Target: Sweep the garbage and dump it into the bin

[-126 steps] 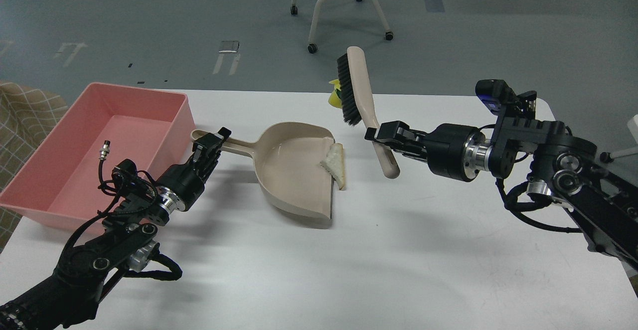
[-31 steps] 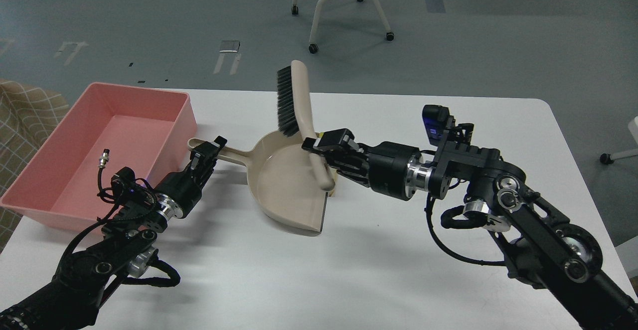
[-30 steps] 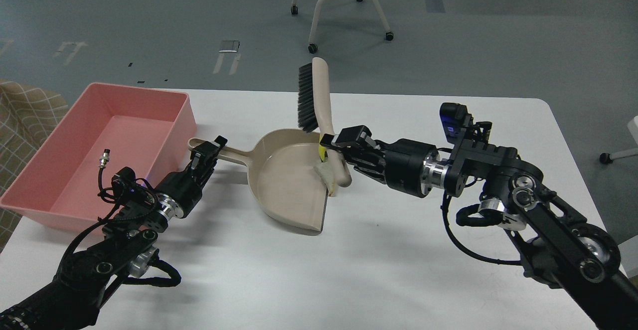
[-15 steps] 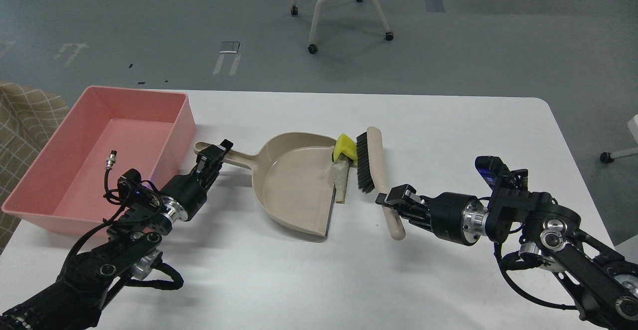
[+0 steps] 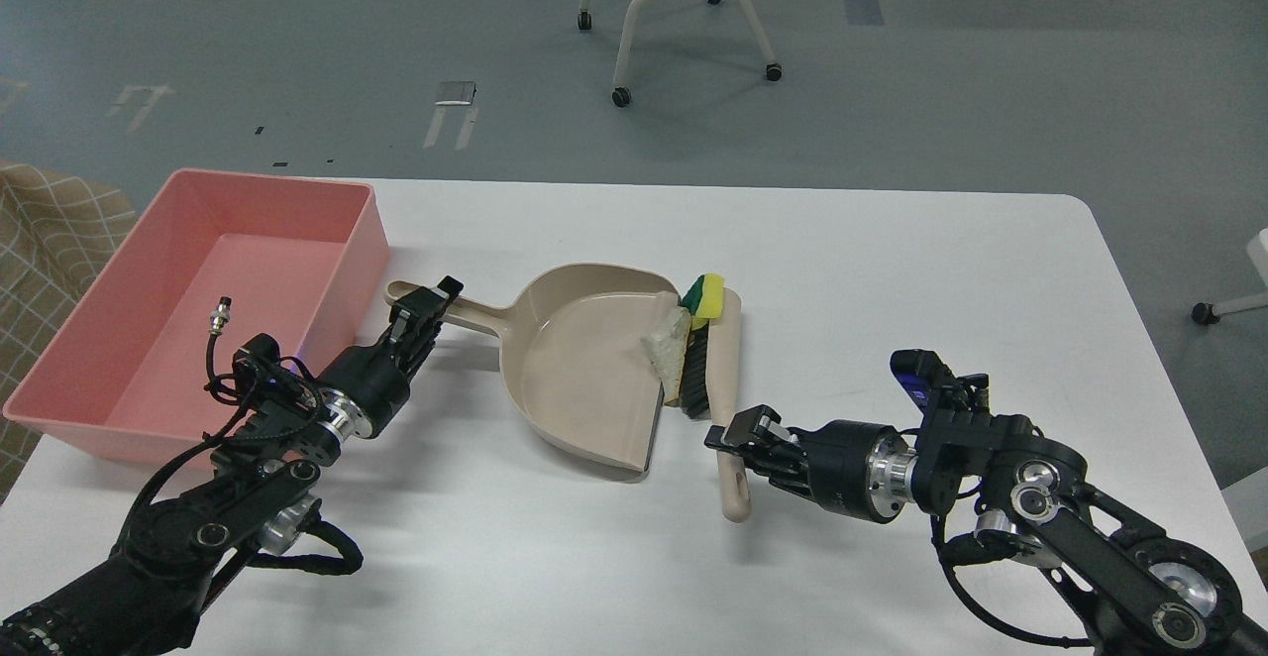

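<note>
The pink bin [image 5: 149,329] stands at the table's left. A beige dustpan [image 5: 584,369] lies in the middle, its mouth facing right. My left gripper [image 5: 424,307] is shut on the dustpan's handle [image 5: 466,307]. The pale triangular slice [image 5: 669,351] lies at the dustpan's lip. The yellow sponge piece with green backing [image 5: 703,299] lies just outside the lip, against the brush. My right gripper [image 5: 738,436] is shut on the beige brush [image 5: 718,369], whose black bristles press against the dustpan's mouth.
The white table [image 5: 892,270] extends right and toward the front. A wheeled chair [image 5: 674,2] stands on the floor beyond the far edge. A checked cloth [image 5: 40,230] lies left of the bin.
My right gripper has moved the brush left against the dustpan's mouth, pushing the slice onto the lip and the sponge piece along. The left gripper and dustpan stay put.
</note>
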Robot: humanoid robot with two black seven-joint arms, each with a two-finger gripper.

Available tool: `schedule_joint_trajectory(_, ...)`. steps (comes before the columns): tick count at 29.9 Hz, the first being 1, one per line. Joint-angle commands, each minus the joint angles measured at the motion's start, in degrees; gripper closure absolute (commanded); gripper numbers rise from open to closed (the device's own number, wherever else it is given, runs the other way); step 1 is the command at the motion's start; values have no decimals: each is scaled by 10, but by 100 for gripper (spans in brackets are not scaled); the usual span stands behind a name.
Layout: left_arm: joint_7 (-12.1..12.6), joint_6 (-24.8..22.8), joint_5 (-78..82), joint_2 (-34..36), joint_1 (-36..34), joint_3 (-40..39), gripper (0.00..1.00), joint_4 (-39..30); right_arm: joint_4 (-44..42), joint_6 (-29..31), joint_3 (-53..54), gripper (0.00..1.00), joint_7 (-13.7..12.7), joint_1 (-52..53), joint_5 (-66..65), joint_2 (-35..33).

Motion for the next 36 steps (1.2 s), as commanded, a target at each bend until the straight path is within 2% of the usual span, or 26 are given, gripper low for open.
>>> schedule_joint_trajectory(1, 0, 5, 2, 1, 1, 0, 100, 0, -5, 0, -1, 100, 0, 16, 1, 35)
schedule_joint_trajectory(11, 0, 11, 6, 4, -5, 1, 100, -4, -32, 0, 1, 100, 2, 44, 1, 88)
schedule_joint_trajectory(15, 0, 11, 6, 4, -6, 1, 100, -4, -13, 0, 7, 100, 0, 60, 5, 109)
schedule_joint_trajectory(19, 0, 11, 5, 4, -7, 0, 100, -4, 25, 0, 11, 100, -1, 70, 9, 95)
schedule_joint_trajectory(26, 0, 9, -1, 0, -17, -1, 100, -5, 115, 0, 52, 100, 0, 54, 11, -23)
schedule_joint_trajectory(31, 0, 7, -4, 0, -22, -4, 100, -6, 113, 0, 84, 100, 0, 49, 10, -97)
schedule_joint_trajectory(36, 0, 7, -5, -1, -23, -9, 100, -7, 107, 0, 81, 100, -2, 46, 7, -219)
